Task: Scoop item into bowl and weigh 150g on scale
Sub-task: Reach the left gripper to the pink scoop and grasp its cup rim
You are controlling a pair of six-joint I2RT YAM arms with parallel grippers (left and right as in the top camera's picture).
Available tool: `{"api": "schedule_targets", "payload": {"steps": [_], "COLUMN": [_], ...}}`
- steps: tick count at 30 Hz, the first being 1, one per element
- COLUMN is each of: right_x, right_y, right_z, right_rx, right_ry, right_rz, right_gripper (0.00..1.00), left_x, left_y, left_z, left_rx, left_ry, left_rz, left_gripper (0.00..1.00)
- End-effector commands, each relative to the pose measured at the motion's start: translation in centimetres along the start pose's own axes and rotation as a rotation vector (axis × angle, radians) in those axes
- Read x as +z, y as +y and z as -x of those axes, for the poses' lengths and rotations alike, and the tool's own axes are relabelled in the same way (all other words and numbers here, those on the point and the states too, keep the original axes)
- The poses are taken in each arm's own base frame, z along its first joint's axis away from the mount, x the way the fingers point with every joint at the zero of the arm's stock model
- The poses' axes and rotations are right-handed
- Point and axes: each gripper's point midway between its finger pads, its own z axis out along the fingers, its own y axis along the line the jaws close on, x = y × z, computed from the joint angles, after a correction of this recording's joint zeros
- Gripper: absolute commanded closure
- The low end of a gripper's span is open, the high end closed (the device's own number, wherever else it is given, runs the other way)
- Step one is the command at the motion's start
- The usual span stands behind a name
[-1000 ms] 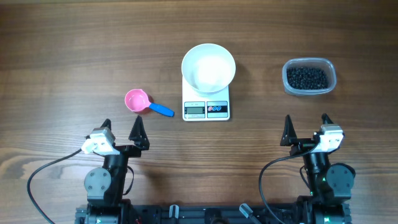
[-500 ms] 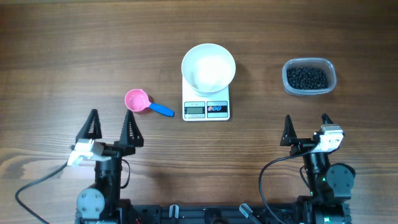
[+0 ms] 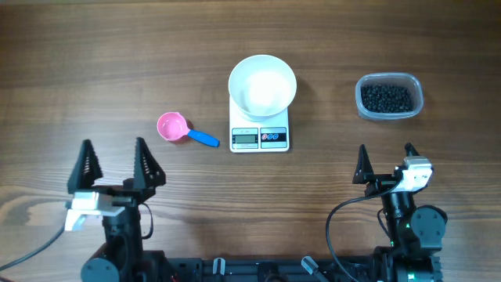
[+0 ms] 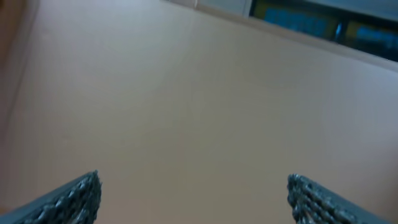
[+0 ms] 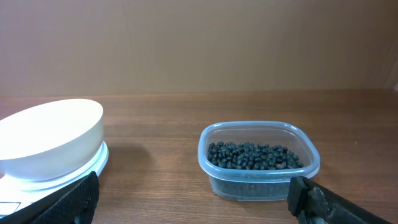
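Wood-grain surface [image 3: 94, 47] with left claw [image 3: 113, 145] and right claw [image 3: 385, 149] near its front edge, both spread wide, gripping nothing. White bowl [image 3: 262, 84] sitting on scale [image 3: 260, 138] midway between the side edges. Clear tub [image 3: 417, 98] toward the right edge, pink scoop [image 3: 172, 126] left of the scale, black item [image 3: 385, 98] heaped inside the tub.

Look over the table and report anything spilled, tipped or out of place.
Nothing stands out. The bowl sits level on the scale, the pellets are all inside the tub, and the scoop rests mouth-up left of the scale. The left gripper and right gripper are open and empty.
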Motion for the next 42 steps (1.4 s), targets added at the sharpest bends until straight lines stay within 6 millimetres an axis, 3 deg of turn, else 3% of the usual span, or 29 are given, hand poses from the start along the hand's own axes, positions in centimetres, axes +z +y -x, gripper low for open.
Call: {"api": "schedule_targets", "payload": {"steps": [1,10,15,19,23,29,37,42], "right_x": [0.0,0.0,0.0,0.0,0.0,0.0,0.0,0.0], "right_y": [0.1,0.1,0.1,0.1,0.1,0.1,0.1,0.1], "right_z": [0.1,0.1,0.1,0.1,0.1,0.1,0.1,0.1], "right_rx": [-0.013,-0.013,-0.014,-0.013,-0.013,-0.013,-0.013,-0.013], "right_ry": [-0.007,-0.007,-0.007,-0.007,-0.007,-0.007,-0.007,-0.007], "right_rz": [0.003,0.003,0.003,0.003,0.003,0.003,0.003,0.003], "right_gripper": [0.00,0.00,0.00,0.00,0.00,0.00,0.00,0.00], "left_x": [1.2,5.8,7.1,6.3,3.9,1.3,1.2,1.1], "left_y": [0.0,-0.1,0.5,1.3,2.1,2.7,-0.3,-0.6], "left_z": [1.8,0.2,-2.8,-6.3,-9.7,-11.5,-12.5,-13.1], "left_rx": [0.045,0.074,0.050,-0.032,-0.117,-0.101,-0.208,-0.224], "left_ry": [0.038,0.391,0.633,0.813,0.973,1.101,1.167,1.196], "left_rz": [0.035,0.106,0.171,0.255,0.351,0.397,0.247,0.235], "left_gripper": [0.00,0.00,0.00,0.00,0.00,0.00,0.00,0.00]}}
